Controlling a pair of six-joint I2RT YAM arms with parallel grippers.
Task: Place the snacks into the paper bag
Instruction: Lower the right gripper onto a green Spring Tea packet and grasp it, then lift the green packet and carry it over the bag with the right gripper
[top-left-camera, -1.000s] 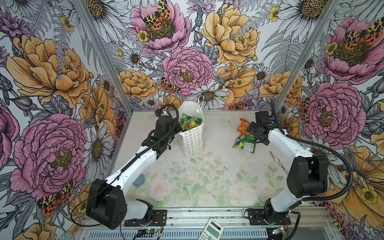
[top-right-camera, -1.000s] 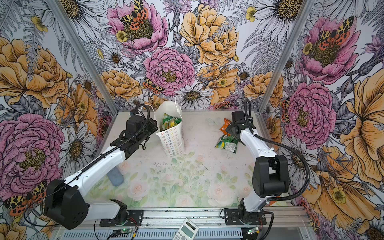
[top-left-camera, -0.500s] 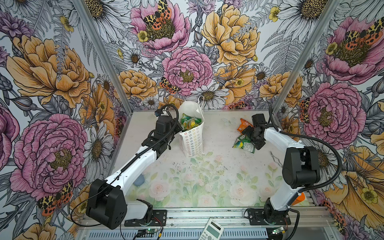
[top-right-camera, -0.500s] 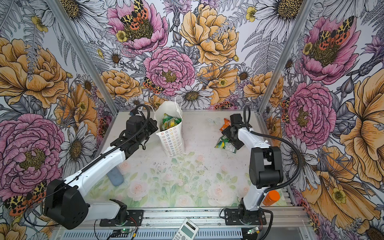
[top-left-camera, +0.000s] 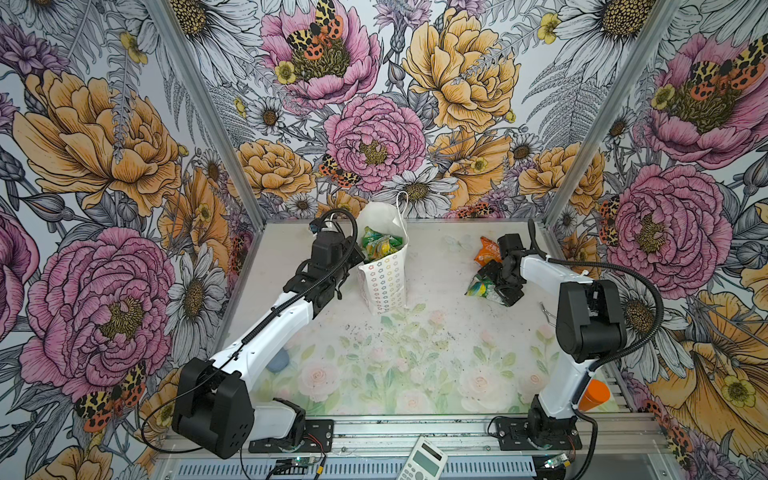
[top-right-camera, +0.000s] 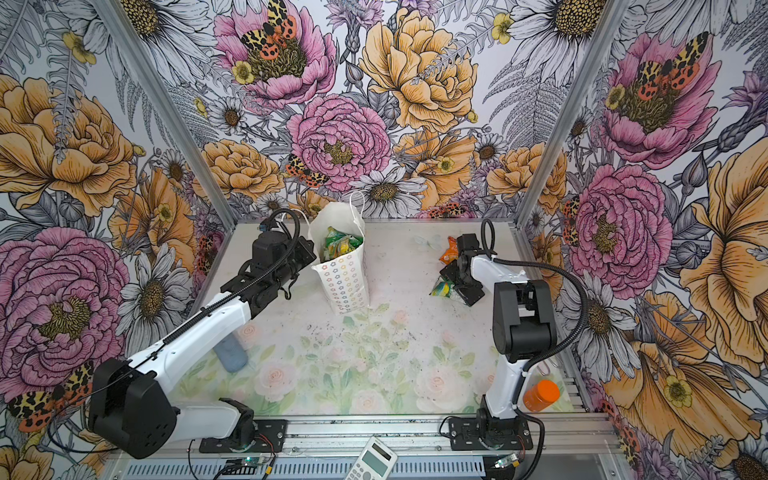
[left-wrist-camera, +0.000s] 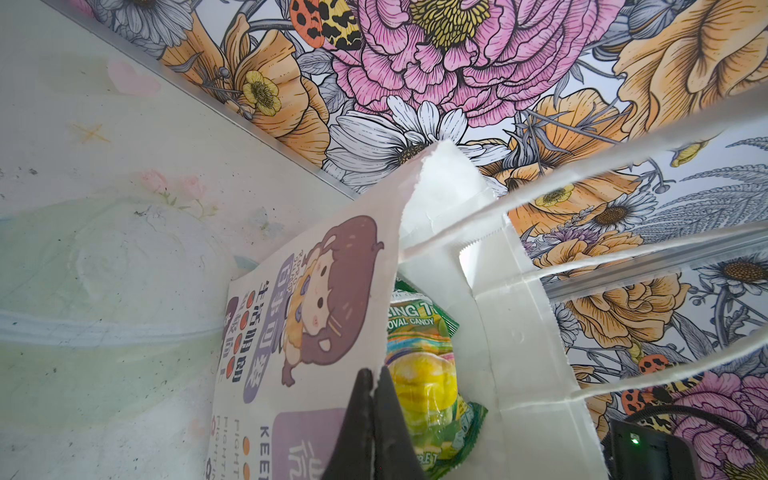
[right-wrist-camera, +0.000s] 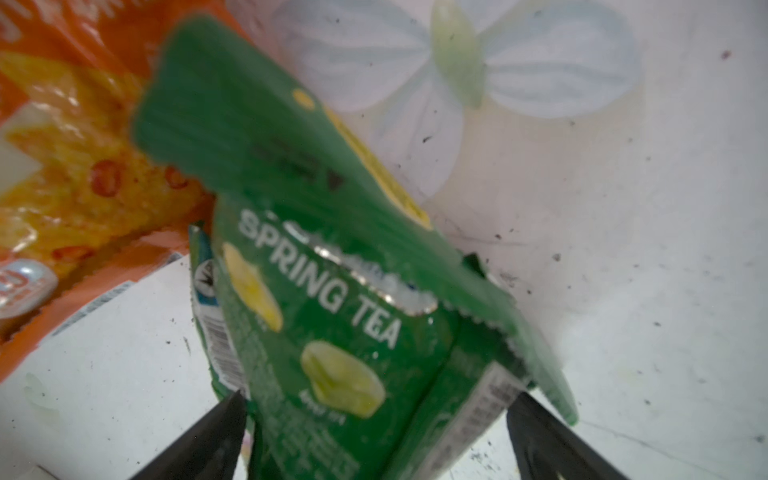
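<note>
The white paper bag (top-left-camera: 382, 282) (top-right-camera: 345, 282) stands upright at the back of the table, with several snacks (top-left-camera: 380, 247) (top-right-camera: 340, 245) showing in its mouth. My left gripper (left-wrist-camera: 374, 376) is shut on the bag's rim beside the cartoon girl print (left-wrist-camera: 328, 299); a yellow-green packet (left-wrist-camera: 419, 374) lies just inside. To the right, a green packet (top-left-camera: 478, 287) (right-wrist-camera: 332, 332) lies on the table, an orange packet (top-left-camera: 488, 253) (right-wrist-camera: 62, 166) behind it. My right gripper (right-wrist-camera: 378, 395) (top-left-camera: 496, 282) is open, and its fingers straddle the green packet.
A blue cup (top-left-camera: 277, 361) lies under the left arm. An orange bottle (top-right-camera: 540, 395) stands by the right arm's base. A calculator (top-left-camera: 422, 461) rests on the front rail. Flower-print walls close in the back and both sides.
The right arm has folded its elbow up and in, and its gripper has come closer over the green packet. The left arm and the bag have not moved.
</note>
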